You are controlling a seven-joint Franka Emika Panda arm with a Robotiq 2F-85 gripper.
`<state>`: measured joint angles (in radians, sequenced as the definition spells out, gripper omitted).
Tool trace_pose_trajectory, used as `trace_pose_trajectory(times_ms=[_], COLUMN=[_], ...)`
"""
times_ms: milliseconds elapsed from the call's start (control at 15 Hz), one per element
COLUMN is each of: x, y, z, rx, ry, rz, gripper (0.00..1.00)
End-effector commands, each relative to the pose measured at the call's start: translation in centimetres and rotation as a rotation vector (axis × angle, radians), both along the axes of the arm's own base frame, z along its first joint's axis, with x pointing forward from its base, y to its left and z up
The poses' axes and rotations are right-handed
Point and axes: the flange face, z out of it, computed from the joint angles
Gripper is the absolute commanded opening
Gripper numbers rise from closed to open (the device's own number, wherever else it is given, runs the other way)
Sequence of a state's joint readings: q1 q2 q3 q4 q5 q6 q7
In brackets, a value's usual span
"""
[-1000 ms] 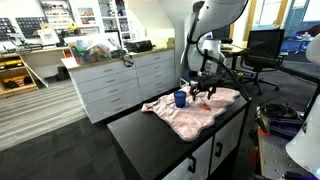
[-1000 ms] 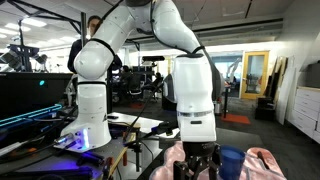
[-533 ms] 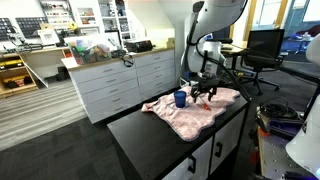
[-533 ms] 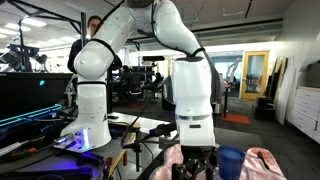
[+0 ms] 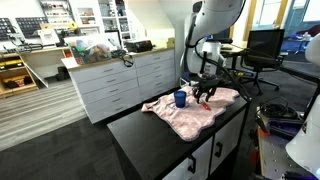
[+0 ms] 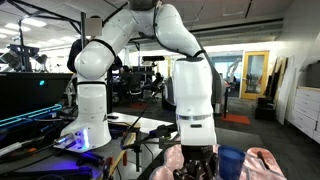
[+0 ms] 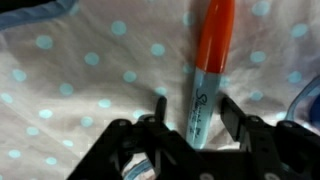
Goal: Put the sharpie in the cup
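Observation:
The sharpie [image 7: 205, 70] has an orange-red cap and a grey barrel. It lies on the pink dotted cloth [image 7: 70, 80] in the wrist view. My gripper [image 7: 194, 112] is open, with one finger on each side of the barrel and a small gap at both. In both exterior views the gripper [image 5: 204, 96] [image 6: 197, 172] is down on the cloth [image 5: 195, 117]; the sharpie's cap shows beside it in one of them. The blue cup [image 5: 180, 98] [image 6: 231, 162] stands upright on the cloth just beside the gripper.
The cloth lies on a black counter [image 5: 150, 135] with a wide bare stretch at the front left. White drawers [image 5: 120, 85] stand behind it. An office chair and desk [image 5: 255, 55] are at the back. The arm's white base [image 6: 90, 115] stands beside the counter.
The arm has sunk slightly toward the cloth. The cup and cloth have not moved.

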<state>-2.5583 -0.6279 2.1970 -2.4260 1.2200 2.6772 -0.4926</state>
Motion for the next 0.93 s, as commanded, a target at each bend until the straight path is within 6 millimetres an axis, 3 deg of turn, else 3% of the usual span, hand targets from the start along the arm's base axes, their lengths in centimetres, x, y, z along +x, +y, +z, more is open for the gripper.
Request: trace_pose_trajectory(times_ms=[0, 267, 867], x=[0.7, 1.2, 1.4], y=[-0.2, 0.0, -0.1], z=[0.2, 0.7, 1.8], rx=[-0.057, -0.064, -0.086], ry=[0.011, 0.020, -0.002], rz=[-0.003, 0.001, -0.018], gripper=[0.28, 0.02, 0.04])
